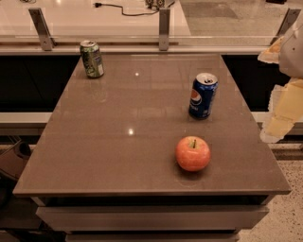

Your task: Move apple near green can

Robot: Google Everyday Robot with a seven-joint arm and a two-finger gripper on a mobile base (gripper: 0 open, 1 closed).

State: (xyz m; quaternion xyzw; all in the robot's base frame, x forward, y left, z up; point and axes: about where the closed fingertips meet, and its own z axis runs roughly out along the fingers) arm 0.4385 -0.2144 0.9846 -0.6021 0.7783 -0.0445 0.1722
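Glossy brown desk (118,156) lies left of the gripper (283,109), which is open; nudged, the round red apple (193,153) may roll off.

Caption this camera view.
Apple front right, Pepsi can behind it, green can far left; gripper right of table.

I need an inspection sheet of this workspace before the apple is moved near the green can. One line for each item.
Surface: glossy brown table top, light spots reflected.
Job's things: apple front right, stem up; green can standing at the far left corner, well apart.
Clutter: blue Pepsi can standing behind the apple, not touching.
Grippers: pale claw at the right edge, beyond the table, away from the apple.
Cables: black cable on the far counter.
Surroundings: metal posts behind, drawer below, speckled floor.
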